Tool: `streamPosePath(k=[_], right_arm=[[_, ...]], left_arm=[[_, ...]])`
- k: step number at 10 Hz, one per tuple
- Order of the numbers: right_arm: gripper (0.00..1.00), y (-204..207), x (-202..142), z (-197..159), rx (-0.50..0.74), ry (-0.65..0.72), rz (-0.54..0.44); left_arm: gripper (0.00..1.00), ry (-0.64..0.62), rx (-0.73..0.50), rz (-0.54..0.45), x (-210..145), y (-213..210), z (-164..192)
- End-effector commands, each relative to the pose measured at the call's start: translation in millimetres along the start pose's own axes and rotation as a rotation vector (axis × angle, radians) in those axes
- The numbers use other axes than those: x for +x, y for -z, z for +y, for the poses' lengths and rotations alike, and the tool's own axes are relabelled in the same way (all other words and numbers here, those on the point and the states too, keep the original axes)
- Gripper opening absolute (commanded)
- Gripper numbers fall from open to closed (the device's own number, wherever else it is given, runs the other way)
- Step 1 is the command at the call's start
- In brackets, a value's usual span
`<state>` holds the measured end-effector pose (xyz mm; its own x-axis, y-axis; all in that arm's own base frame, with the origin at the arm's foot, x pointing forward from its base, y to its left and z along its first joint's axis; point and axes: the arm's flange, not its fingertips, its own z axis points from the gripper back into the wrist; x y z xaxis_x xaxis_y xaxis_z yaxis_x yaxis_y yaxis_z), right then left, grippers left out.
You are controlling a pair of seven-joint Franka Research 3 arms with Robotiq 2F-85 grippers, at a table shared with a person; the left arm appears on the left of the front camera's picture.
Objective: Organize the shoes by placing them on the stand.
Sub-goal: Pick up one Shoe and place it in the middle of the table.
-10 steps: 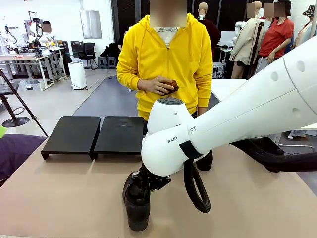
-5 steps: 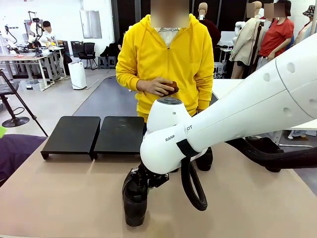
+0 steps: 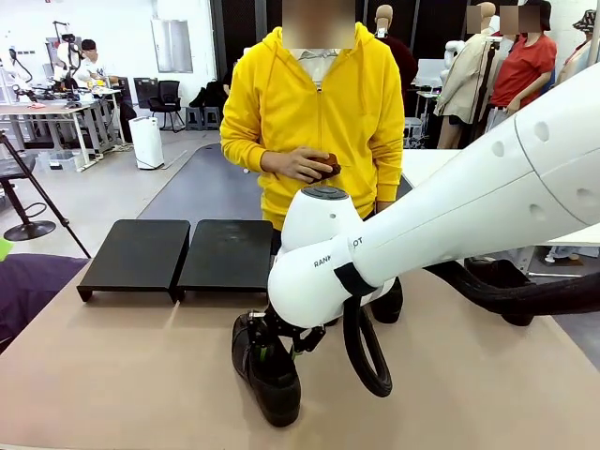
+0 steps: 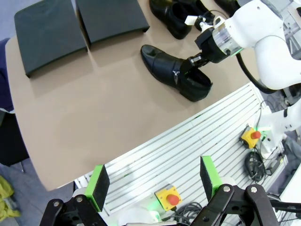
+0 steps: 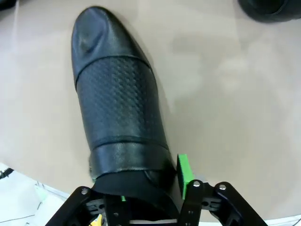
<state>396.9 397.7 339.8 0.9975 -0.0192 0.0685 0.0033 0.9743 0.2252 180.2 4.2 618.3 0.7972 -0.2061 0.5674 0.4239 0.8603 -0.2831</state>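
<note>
One black shoe (image 3: 274,380) lies on its sole on the tan table, near the robot's edge; its textured upper (image 5: 117,108) shows close up in the right wrist view. My right gripper (image 3: 270,352) sits at its opening, jaws parted astride the side rim, one green pad (image 5: 183,169) outside the shoe. More black shoes (image 4: 175,19) lie beyond it. The black two-section stand (image 3: 178,253) is at the far left with nothing on it (image 4: 80,23). My left gripper (image 4: 154,181) hangs open high above the robot's side of the table.
A person in a yellow hoodie (image 3: 319,103) stands at the far edge with one hand holding a small brown thing. My right arm's white body (image 3: 450,216) and black cable loop (image 3: 367,356) span the table's right half. A slatted white panel (image 4: 188,141) borders the near edge.
The shoe was already down at the table in my shut right gripper; now it has turned and the jaws have parted. The left gripper has not changed.
</note>
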Motion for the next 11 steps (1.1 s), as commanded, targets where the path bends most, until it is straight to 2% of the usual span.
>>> streamPosePath(k=[1, 3, 5, 8, 9, 11], right_arm=[[1.00, -31, -1, -13, 0.060, 0.007, 0.016], [1.00, -83, -10, -50, 0.111, -0.075, 0.101], [1.00, -132, -23, -100, 0.115, -0.119, 0.097], [1.00, -223, -39, -225, 0.046, -0.156, -0.002], [1.00, -252, -49, -270, 0.054, -0.141, 0.006], [1.00, -302, -76, -358, 0.094, -0.017, -0.064]], left_arm=[[1.00, 0.010, -0.020, -0.003, -1, -1, 0], [1.00, 0.010, -0.020, -0.003, -1, -1, 0], [1.00, 0.010, -0.020, -0.003, -1, -1, 0], [1.00, 0.010, -0.020, -0.003, -1, -1, 0], [1.00, 0.010, -0.020, -0.003, -1, -1, 0], [1.00, 0.010, -0.020, -0.003, -1, -1, 0]])
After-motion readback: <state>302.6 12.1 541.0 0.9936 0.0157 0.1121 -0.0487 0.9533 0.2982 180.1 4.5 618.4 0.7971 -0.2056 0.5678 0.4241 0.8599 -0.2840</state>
